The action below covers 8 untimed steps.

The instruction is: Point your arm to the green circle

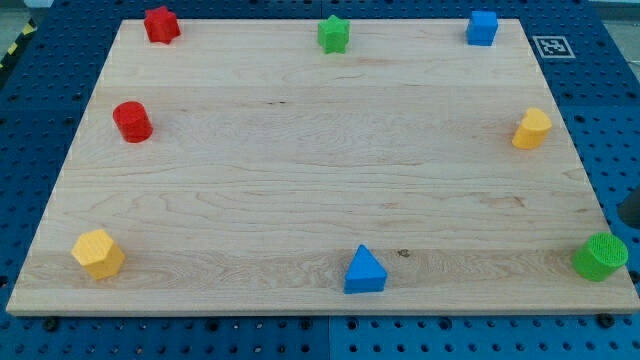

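The green circle (pixel 600 257) stands at the wooden board's (pixel 300 180) bottom right corner. My rod has almost left the view. Only a dark sliver of it (pixel 632 210) shows at the view's right edge, just above and to the right of the green circle. My tip's very end cannot be made out there. Nothing touches the green circle.
A red star (pixel 160 24), a green star (pixel 333 34) and a blue cube (pixel 482 28) line the top edge. A yellow heart (pixel 532 129) is at the right, a red cylinder (pixel 132 121) at the left. A yellow hexagon (pixel 98 253) and a blue triangle (pixel 365 270) are at the bottom.
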Motion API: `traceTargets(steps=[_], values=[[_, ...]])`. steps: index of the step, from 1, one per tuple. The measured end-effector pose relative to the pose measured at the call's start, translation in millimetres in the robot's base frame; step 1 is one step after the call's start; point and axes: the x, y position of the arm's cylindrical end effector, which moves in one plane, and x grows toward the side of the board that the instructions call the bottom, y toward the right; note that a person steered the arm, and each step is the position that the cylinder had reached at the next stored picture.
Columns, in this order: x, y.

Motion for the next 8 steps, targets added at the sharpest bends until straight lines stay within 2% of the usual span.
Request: traceTargets(steps=[3, 6, 8], values=[[79.5, 15.7], [79.9, -16.8], [79.6, -17.5]])
